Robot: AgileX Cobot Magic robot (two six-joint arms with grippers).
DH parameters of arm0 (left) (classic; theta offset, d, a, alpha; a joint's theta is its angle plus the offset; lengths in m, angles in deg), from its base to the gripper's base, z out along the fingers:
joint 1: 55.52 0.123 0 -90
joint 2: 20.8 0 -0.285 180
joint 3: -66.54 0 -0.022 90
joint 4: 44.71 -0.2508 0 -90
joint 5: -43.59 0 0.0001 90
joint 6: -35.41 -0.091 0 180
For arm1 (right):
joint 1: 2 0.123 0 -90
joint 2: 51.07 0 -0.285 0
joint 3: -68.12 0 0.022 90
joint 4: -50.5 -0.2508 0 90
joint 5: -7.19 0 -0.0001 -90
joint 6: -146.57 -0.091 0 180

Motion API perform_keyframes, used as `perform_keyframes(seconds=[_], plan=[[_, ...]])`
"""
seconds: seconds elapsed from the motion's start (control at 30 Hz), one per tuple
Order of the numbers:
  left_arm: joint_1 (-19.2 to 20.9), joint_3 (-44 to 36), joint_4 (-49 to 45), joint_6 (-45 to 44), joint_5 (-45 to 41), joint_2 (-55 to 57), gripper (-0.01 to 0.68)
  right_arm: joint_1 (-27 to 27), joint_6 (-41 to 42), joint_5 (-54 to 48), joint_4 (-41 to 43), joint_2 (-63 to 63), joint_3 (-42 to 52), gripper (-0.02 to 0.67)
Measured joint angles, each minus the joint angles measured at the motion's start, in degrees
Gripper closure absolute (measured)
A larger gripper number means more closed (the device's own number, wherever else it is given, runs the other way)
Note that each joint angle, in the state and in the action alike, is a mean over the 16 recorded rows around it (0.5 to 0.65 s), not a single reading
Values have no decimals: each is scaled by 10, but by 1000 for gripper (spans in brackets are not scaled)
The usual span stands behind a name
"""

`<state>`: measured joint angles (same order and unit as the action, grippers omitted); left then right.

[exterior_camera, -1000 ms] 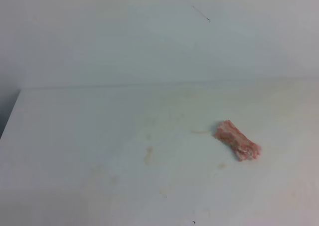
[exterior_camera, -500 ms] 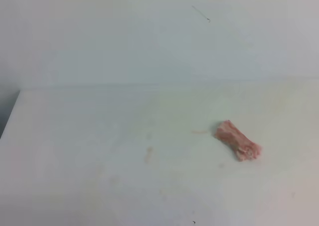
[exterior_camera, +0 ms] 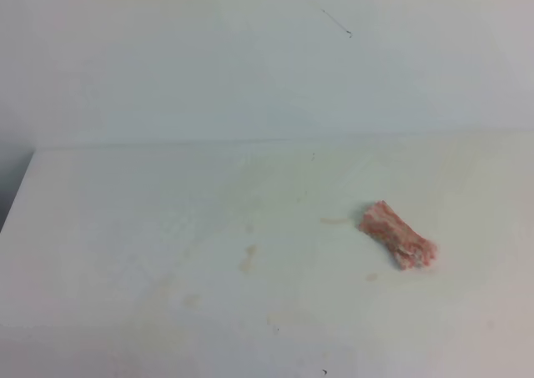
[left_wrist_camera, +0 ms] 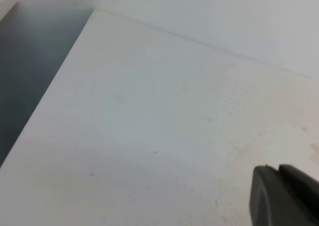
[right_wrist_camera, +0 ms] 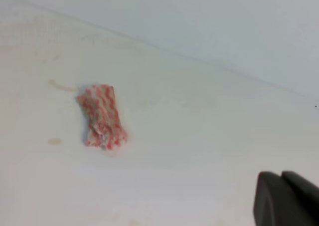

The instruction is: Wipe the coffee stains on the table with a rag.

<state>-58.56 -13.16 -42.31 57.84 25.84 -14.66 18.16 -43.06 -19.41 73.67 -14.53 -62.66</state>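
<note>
From the high view, your rag [exterior_camera: 398, 234] lies loose on the table [exterior_camera: 125, 228] at about four o'clock from centre, slanting from upper left to lower right, and no arm is in shot. The coffee stains [exterior_camera: 249, 259] show only as faint tan smears: one near the middle at six o'clock, a thin streak touching the rag's ten o'clock end, a speck just below it. Over to the left wrist view: bare white table, a few dark specks, and only a dark corner of the left tool [left_wrist_camera: 286, 196] at five o'clock; you cannot tell from this whether its jaws are apart or together. Now the right wrist view: the rag sits at nine o'clock of centre, well apart from the right tool [right_wrist_camera: 286, 198], whose jaws are pressed together and holding nothing. My call: you're at the pick-up step, so spread those jaws first, come down over the rag's middle across its short side, pinch deep, then drag it flat through the nearest streak. No brand, label or writing is readable anywhere.
</note>
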Motion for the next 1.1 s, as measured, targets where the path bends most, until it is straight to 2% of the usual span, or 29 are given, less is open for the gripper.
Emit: perform_keyframes(seconds=[0.27, 0.67, 0.87, 1.1], plan=[[0, 0, 0, 0, 0, 0, 672, -44, 0, 6, 0, -95, 51, 649], [0, 0, 0, 0, 0, 1, 672, -141, 2, 16, 4, -276, 224, 649], [0, 0, 0, 0, 0, 1, 672, -155, 4, 27, 8, -306, 276, 649], [0, 0, 0, 0, 0, 1, 672, -156, 6, 41, 12, -306, 290, 650]])
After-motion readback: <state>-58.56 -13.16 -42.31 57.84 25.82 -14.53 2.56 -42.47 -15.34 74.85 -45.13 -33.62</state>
